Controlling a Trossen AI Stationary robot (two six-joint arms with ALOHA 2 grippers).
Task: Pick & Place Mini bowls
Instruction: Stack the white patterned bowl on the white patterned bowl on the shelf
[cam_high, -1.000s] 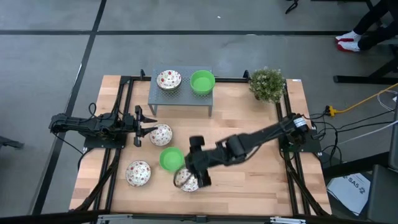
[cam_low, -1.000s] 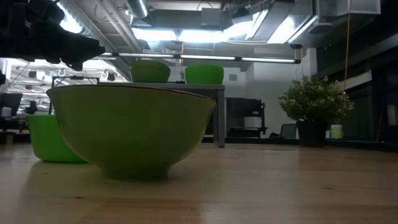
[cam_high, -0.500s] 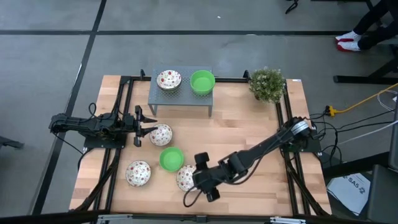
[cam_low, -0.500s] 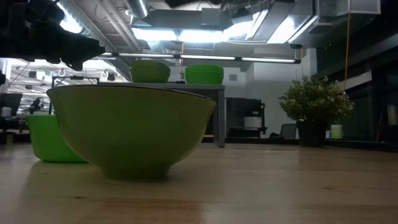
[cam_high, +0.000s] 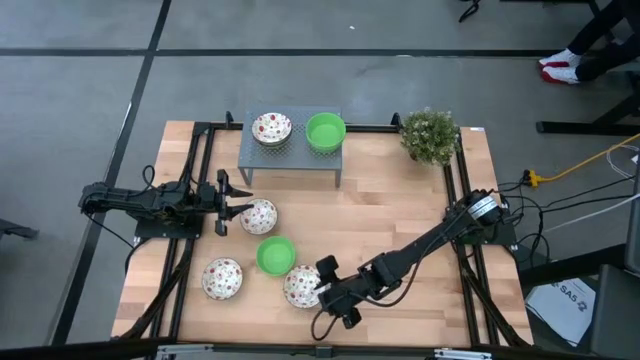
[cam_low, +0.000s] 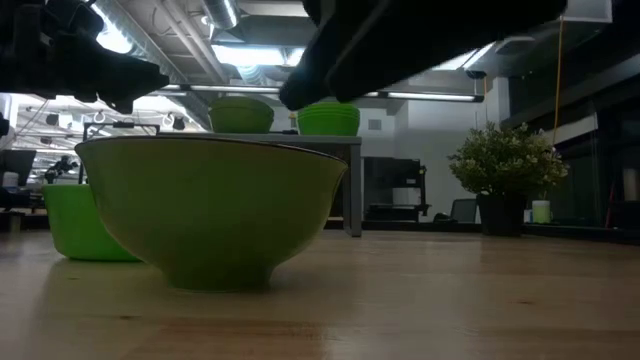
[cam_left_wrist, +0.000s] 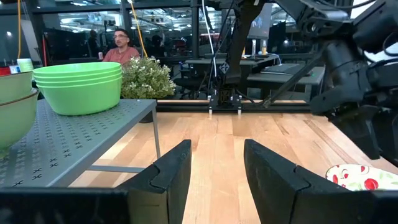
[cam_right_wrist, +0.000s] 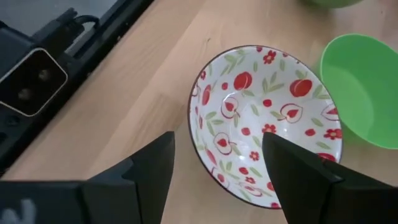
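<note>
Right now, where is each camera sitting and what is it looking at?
High view: above the table, looking straight down; both arms show.
Low view: at tabletop height, facing a bowl up close; a dark arm crosses overhead.
Left wrist view: looks past the open left gripper at the shelf.
Right wrist view: looks past the open right gripper at the patterned bowl, also seen from above.

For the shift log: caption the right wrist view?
Right gripper, fingers open, poised over a patterned mini bowl beside a green bowl.

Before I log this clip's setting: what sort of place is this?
Likely an open robotics lab or workshop: exposed ceiling ducts, rows of workbenches behind the table, and a person seated farther back.
</note>
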